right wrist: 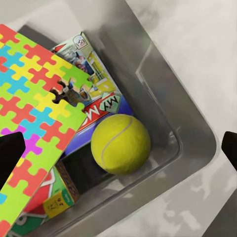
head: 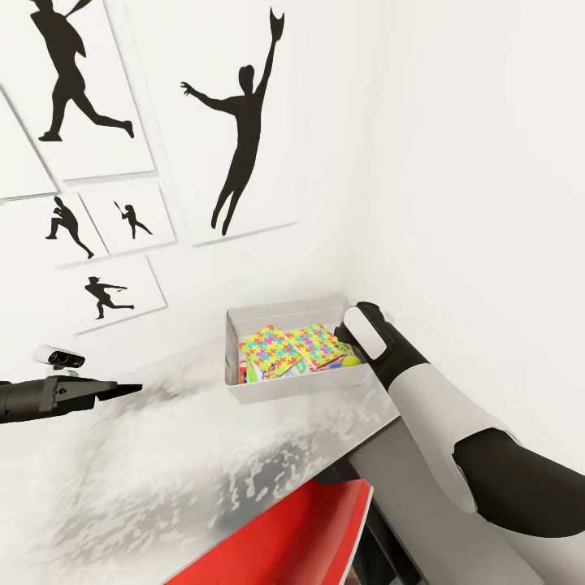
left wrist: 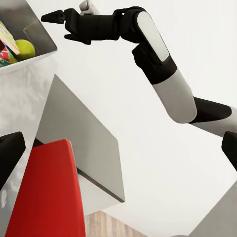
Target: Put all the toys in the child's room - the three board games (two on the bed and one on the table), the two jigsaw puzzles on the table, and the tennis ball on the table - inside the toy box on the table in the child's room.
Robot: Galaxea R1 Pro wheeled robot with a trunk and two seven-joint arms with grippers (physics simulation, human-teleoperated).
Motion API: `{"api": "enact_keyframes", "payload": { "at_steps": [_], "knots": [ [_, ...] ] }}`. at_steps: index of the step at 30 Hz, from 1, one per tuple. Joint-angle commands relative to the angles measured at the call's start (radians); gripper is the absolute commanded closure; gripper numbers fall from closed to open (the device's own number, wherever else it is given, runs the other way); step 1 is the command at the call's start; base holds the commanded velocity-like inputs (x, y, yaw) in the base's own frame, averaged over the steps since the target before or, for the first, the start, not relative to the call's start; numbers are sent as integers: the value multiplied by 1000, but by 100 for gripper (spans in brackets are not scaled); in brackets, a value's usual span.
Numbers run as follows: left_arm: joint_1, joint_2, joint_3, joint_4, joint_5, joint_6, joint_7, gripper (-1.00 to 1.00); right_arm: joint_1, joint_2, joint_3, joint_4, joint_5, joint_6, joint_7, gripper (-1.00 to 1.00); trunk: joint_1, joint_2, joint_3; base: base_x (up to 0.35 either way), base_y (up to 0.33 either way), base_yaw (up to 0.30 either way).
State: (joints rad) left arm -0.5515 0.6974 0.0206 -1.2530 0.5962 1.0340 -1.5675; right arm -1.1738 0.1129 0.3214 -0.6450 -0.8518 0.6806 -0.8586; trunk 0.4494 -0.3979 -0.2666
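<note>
The light grey toy box stands on the table in the corner by the wall. Two jigsaw puzzles lie tilted on top of its contents. Under them, in the right wrist view, are a blue printed board game, a green, yellow and red one and the tennis ball, which rests on the box floor. My right gripper hovers open above the ball, holding nothing; the left wrist view sees it from the side. My left gripper hangs open over the table, left of the toy box.
A red chair is tucked under the table's front edge. White walls close the corner behind and right of the toy box, with black baseball silhouette pictures on the back wall. A small white device sits at the left.
</note>
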Motion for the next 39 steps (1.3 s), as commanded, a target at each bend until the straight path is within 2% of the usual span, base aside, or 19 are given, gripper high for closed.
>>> {"api": "enact_keyframes", "payload": {
  "at_steps": [1, 10, 18, 29, 33, 37, 39],
  "knots": [
    [-1, 1, -1, 0, 0, 11, -3, -100, -1, -1, 4, -1, -8, 3, -8, -100, 1, -2, -2, 0, 0, 0],
    [-1, 1, 0, 2, 0, 11, -3, -100, 2, -2, 1, -27, -8, 2, -8, -100, 1, -2, 2, 0, 0, -15],
    [-1, 1, 0, 3, 0, 11, -3, -100, 52, -10, 0, -263, -18, 49, -10, -100, 1, -2, 14, -2, 0, -76],
    [-1, 1, 1, 3, -1, 11, -3, -100, 74, -13, -11, -499, -22, 117, -10, -100, 1, -2, 31, -134, 0, -94],
    [-1, 1, 1, 3, 0, 11, -3, -100, 109, -13, -50, -583, -24, 142, -9, -100, 1, -2, 37, -233, 0, -106],
    [-1, 1, 1, 3, -1, 11, -3, -100, 198, -13, -138, -703, -35, 191, 8, -100, 1, -2, 43, -241, 0, -111],
    [-1, 1, 1, 3, -1, 11, -3, -100, 261, -14, -189, -757, -63, 211, 55, -100, 1, -2, 47, -243, 0, -112]
  ]
}}
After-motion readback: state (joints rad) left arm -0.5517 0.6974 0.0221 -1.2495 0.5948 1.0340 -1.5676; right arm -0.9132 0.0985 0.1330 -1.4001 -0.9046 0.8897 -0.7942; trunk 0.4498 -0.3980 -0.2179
